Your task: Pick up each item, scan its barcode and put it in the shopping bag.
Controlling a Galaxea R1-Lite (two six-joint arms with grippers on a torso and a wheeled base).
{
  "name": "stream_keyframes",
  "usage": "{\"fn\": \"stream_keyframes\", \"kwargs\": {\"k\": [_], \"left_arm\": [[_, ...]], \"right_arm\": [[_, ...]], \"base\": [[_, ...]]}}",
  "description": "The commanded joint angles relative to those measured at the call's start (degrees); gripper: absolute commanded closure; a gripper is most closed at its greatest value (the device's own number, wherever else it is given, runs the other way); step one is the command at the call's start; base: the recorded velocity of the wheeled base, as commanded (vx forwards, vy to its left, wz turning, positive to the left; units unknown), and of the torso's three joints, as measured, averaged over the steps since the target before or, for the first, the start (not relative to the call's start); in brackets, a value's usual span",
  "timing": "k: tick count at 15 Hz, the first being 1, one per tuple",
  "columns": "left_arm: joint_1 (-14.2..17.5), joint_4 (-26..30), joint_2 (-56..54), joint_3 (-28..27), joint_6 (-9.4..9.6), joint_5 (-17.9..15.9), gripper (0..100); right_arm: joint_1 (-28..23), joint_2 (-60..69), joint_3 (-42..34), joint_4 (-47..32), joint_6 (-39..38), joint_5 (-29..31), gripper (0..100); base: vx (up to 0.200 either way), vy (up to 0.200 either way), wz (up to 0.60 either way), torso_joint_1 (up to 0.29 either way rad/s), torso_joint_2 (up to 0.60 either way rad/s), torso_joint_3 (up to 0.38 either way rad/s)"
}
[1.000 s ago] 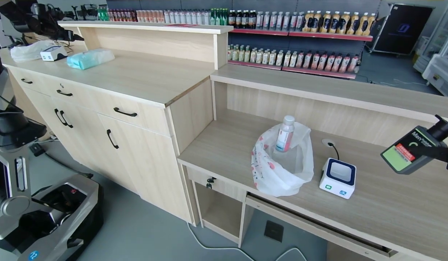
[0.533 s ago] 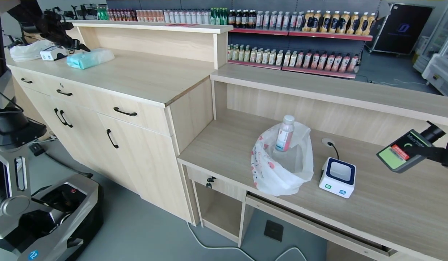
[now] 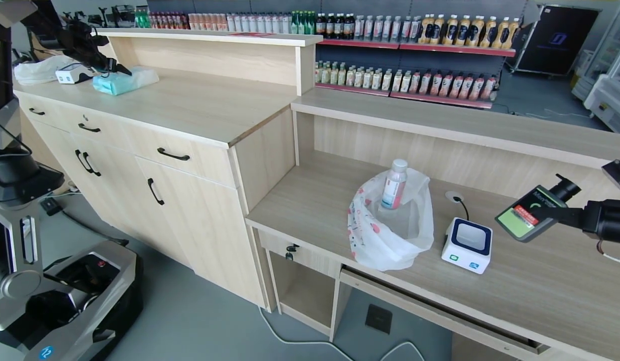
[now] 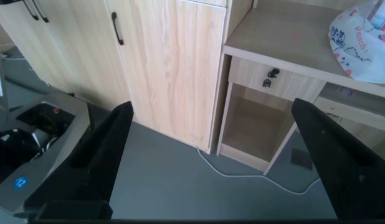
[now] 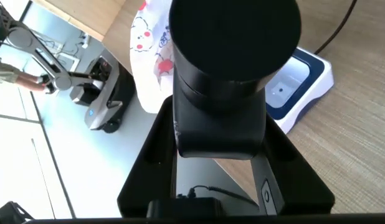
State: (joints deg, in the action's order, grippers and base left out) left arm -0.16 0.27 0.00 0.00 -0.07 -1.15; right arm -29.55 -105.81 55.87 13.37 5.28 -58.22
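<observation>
My right gripper [image 3: 546, 215] is shut on a grey tube with a green label and a black cap [image 3: 530, 214], held tilted above the counter just right of the white and blue barcode scanner [image 3: 467, 245]. In the right wrist view the tube's black cap [image 5: 235, 37] sits between the fingers [image 5: 149, 171], with the scanner [image 5: 299, 84] below. The white shopping bag [image 3: 390, 228] stands left of the scanner with a pink-labelled bottle [image 3: 394, 184] upright inside. My left gripper [image 3: 120, 70] is held in front of the counters, open [image 4: 205, 162], with nothing between its fingers.
A teal tissue pack [image 3: 125, 80], a second small scanner [image 3: 71, 74] and a white bag [image 3: 39, 67] lie on the higher counter [image 3: 199, 105] at the far left. Drink shelves [image 3: 410, 45] stand behind. The lower counter [image 3: 540, 291] has free room right of the scanner.
My right gripper has carried the tube leftward and lower, closer to the scanner. The left arm's gripper has stayed still.
</observation>
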Motion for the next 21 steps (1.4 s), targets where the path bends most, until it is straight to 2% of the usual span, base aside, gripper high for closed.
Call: {"fn": "stream_keyframes", "kwargs": {"k": [1,4,7,13,17,21], "left_arm": [[0.0,0.0,0.1,0.0,-0.01,0.0,0],[0.0,0.0,0.1,0.0,-0.01,0.0,0],[0.0,0.0,0.1,0.0,-0.01,0.0,0],[0.0,0.0,0.1,0.0,-0.01,-0.1,0],[0.0,0.0,0.1,0.0,-0.01,0.0,0],[0.0,0.0,0.1,0.0,-0.01,0.0,0]], "right_arm": [[1.1,-1.0,0.1,0.1,0.3,0.0,100],[1.7,-2.3,0.2,0.2,1.7,0.0,100],[2.0,-5.6,1.0,0.7,8.0,0.0,100],[3.7,-9.8,4.4,1.6,11.4,-0.1,100],[3.9,-12.1,5.1,1.2,17.2,0.3,100],[4.7,-13.8,6.6,1.3,17.7,0.5,100]], "base": [[0.0,0.0,0.0,0.0,0.0,0.0],[0.0,0.0,0.0,0.0,0.0,0.0],[0.0,0.0,0.0,0.0,0.0,0.0],[0.0,0.0,0.0,0.0,0.0,0.0],[0.0,0.0,0.0,0.0,0.0,0.0],[0.0,0.0,0.0,0.0,0.0,0.0]]}}
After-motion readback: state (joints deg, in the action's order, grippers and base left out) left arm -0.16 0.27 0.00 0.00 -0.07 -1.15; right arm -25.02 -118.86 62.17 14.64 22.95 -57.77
